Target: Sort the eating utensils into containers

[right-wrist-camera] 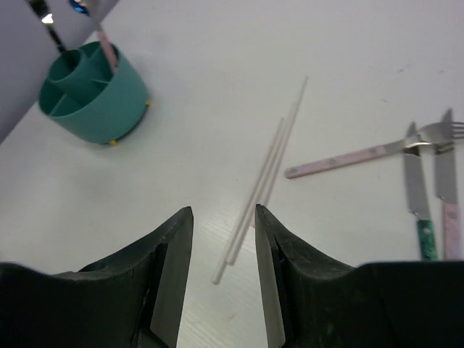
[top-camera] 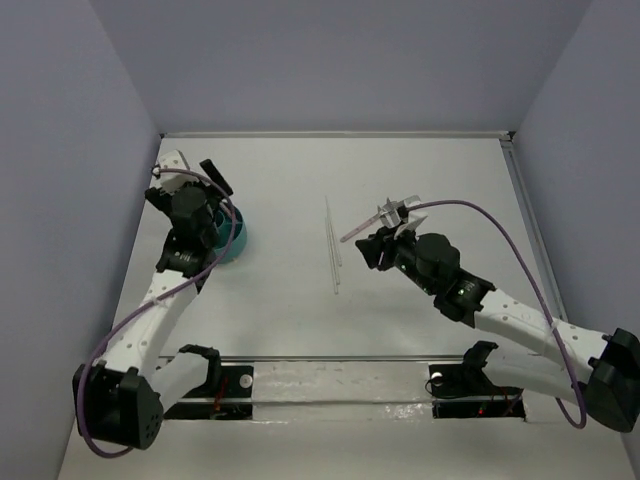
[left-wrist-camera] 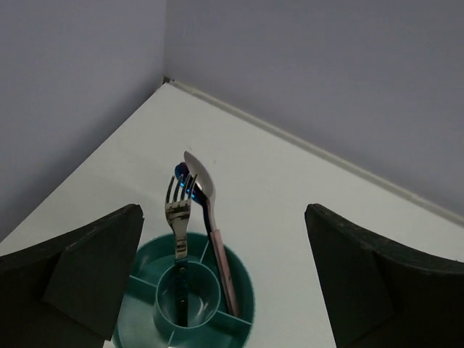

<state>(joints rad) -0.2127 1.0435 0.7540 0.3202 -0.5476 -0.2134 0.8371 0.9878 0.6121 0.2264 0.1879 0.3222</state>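
Note:
The teal cup (left-wrist-camera: 239,286) with inner dividers stands right under my left gripper (left-wrist-camera: 225,290), which is open wide above it and holds nothing. In the cup stand a silver fork (left-wrist-camera: 177,210) in the middle compartment, a pink-handled spoon (left-wrist-camera: 217,250) in an outer one, and a blue spoon (left-wrist-camera: 180,172) behind them. My right gripper (right-wrist-camera: 223,210) is partly open and well above thin white sticks (right-wrist-camera: 264,170) lying mid-table, with nothing between its fingers. A pink-handled fork (right-wrist-camera: 341,159), a green-handled knife (right-wrist-camera: 419,203) and a pink-handled knife (right-wrist-camera: 449,206) lie beyond, at its right.
From above, the cup (top-camera: 240,240) is at the table's left, half hidden by the left arm (top-camera: 190,225). The sticks (top-camera: 333,245) lie in the middle and the right gripper (top-camera: 372,250) is just to their right. Walls close the table's back and both sides.

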